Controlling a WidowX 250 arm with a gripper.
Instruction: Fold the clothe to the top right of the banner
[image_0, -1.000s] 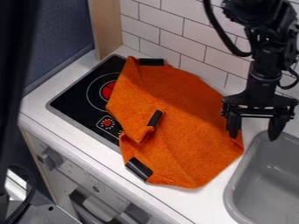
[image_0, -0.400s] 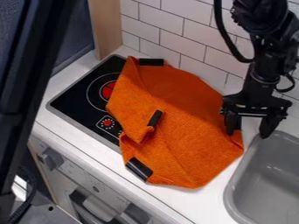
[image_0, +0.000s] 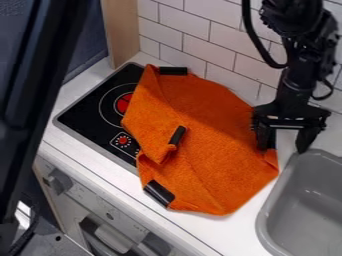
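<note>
The gripper (image_0: 284, 146) hangs at the upper right, its two fingers spread apart. Its left finger is at the cloth's right edge, and the right one is over the counter by the sink. Spread over the counter and part of the stove is the orange cloth (image_0: 214, 165), with its left side folded inward. Black strips mark its top corner, its lower left edge and the tip of the folded flap (image_0: 160, 142). Whether the left finger touches the cloth, I cannot tell. I see no banner.
A black stove panel (image_0: 100, 112) with red markings lies left of and under the cloth. The grey sink (image_0: 304, 200) is at the right. White wall tiles (image_0: 197, 25) rise behind, and a dark bar (image_0: 40, 100) crosses the left foreground.
The gripper has shifted slightly left, and its right finger has come a little closer to the left one. The dark foreground bar has swung right. The cloth has kept its place.
</note>
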